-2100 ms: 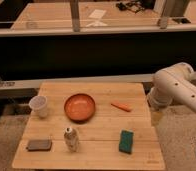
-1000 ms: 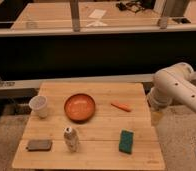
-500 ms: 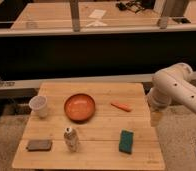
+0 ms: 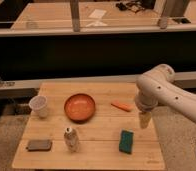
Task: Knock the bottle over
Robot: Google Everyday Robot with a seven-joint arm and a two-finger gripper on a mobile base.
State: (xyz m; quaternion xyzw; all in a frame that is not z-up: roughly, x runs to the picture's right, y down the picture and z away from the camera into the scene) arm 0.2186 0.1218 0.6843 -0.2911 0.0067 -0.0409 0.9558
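The bottle (image 4: 70,138) is small and clear with a pale cap and a whitish label. It stands upright near the front left of the wooden table (image 4: 101,125). The gripper (image 4: 145,120) hangs from the white arm (image 4: 161,92) over the table's right edge, far to the right of the bottle and apart from it.
A translucent white cup (image 4: 39,106) stands at the left. An orange bowl (image 4: 80,107) sits mid-table, a small orange piece (image 4: 122,105) to its right. A green sponge (image 4: 126,141) lies front right and a dark grey block (image 4: 39,145) front left. A dark counter runs behind.
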